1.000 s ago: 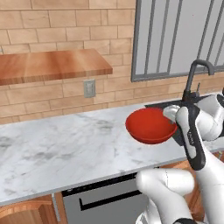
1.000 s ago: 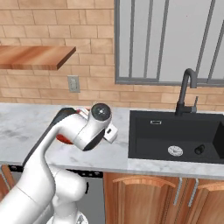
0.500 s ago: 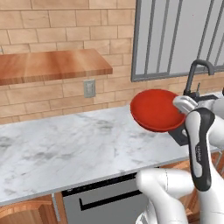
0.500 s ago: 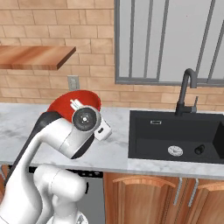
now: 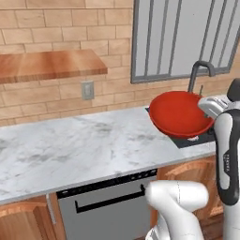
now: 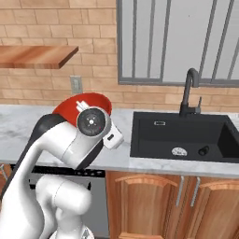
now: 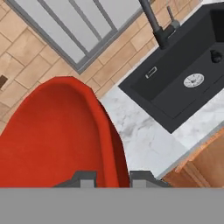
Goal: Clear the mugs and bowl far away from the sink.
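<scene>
My gripper (image 7: 114, 176) is shut on the rim of the glossy red bowl (image 7: 57, 135), with one dark finger on each side of the rim. The bowl (image 5: 178, 112) hangs tilted above the marble counter's right end, its inside turned toward the left base camera, and my gripper (image 5: 206, 104) grips its right edge. From the right base camera the bowl (image 6: 95, 100) peeks out behind the hand. The black sink (image 6: 182, 135) with its gooseneck faucet (image 6: 187, 91) lies to the right of the bowl. The mugs are out of view.
A marble counter (image 5: 70, 145) stretches left of the bowl. Above it are a wooden shelf (image 5: 47, 65) and a wall outlet (image 5: 87, 90). A barred window (image 5: 187, 37) stands behind the sink. A dishwasher front (image 5: 108, 201) sits below the counter.
The bowl has risen a little in my gripper and tipped from mouth-up to steeply tilted. The hand has turned with it and kept its grip.
</scene>
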Motion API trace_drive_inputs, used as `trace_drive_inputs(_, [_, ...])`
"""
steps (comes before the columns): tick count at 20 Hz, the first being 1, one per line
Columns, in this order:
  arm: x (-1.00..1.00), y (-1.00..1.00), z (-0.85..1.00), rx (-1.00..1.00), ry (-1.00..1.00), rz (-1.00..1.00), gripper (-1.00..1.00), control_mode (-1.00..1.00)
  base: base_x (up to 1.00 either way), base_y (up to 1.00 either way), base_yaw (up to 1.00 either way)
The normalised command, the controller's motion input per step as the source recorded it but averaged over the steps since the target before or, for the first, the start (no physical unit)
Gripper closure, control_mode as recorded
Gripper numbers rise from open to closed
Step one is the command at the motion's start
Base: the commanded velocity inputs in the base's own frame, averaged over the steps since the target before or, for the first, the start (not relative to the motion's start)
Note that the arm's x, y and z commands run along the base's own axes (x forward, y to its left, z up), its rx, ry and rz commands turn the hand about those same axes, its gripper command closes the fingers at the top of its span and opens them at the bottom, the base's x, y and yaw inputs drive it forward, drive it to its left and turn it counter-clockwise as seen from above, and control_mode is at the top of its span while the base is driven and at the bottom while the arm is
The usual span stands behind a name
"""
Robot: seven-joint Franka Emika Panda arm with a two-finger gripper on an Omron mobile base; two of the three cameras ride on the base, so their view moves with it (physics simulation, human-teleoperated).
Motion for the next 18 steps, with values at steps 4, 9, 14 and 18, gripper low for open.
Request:
trace_drive_inputs(4, [0.0, 0.0, 0.0, 0.0, 0.0, 0.0, 1.0, 1.0, -0.61, -0.69, -0.26])
trace_drive_inputs(9, [0.0, 0.0, 0.0, 0.0, 0.0, 0.0, 1.0, 1.0, -0.25, -0.78, -0.57])
trace_drive_inputs(14, [0.0, 0.0, 0.0, 0.0, 0.0, 0.0, 1.0, 1.0, -0.01, -0.82, -0.64])
trace_drive_inputs(18, [0.0, 0.0, 0.0, 0.0, 0.0, 0.0, 1.0, 1.0, 0.0, -0.8, -0.67])
